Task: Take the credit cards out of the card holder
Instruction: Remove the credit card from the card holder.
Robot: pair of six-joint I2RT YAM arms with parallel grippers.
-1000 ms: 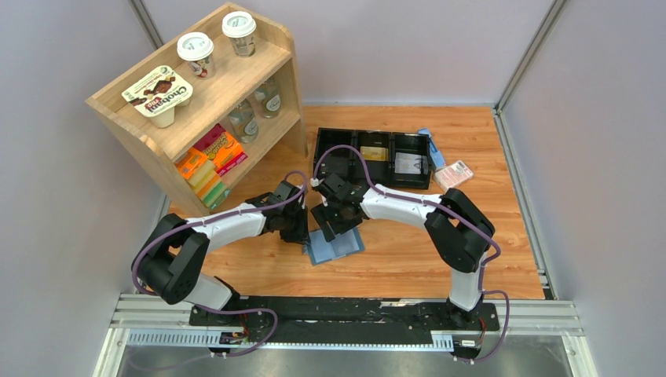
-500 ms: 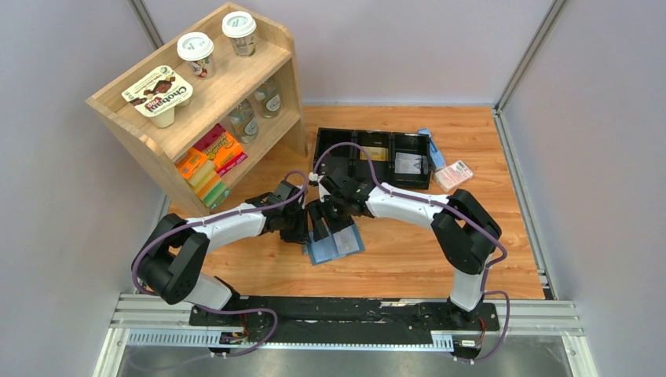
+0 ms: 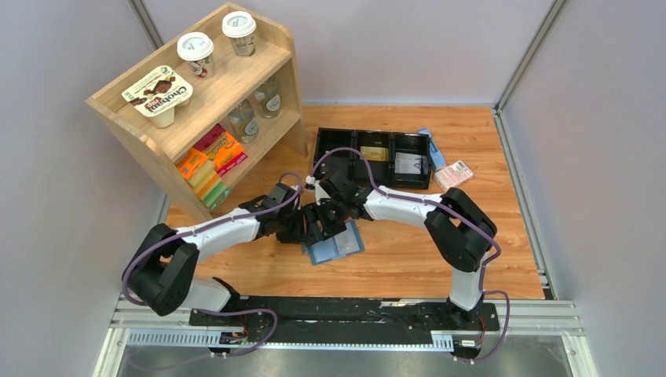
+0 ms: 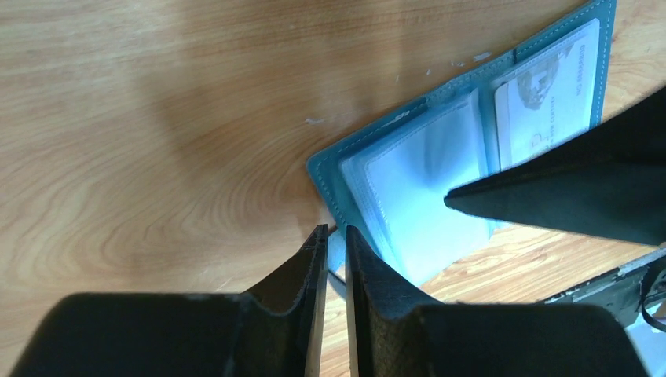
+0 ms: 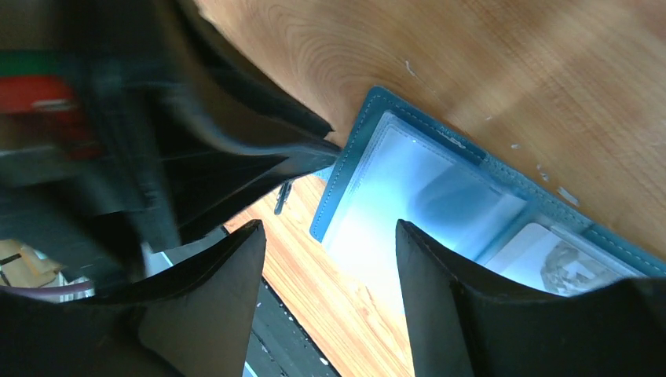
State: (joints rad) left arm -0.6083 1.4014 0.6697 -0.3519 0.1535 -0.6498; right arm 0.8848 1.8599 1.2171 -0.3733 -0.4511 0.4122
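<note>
Wood-grain counter (image 3: 408,259) carries the opened card holder (image 3: 342,247) near its middle, between the two arms. Its setting is shown only in the top view. The long axis runs roughly left to right, the right end turned slightly away from the bases. Bare wood lies to its right and near side, a black three-compartment tray (image 3: 374,132) behind, a wooden shelf (image 3: 200,118) at far left. The clear pockets are resolved only in the wrist views, a pale credit card (image 4: 546,94) seated at one end. The left gripper (image 4: 331,232) is pressed almost together at the holder's corner; whether that corner is pinched cannot be told. The right gripper (image 5: 330,232) is spread above the pockets.
</note>
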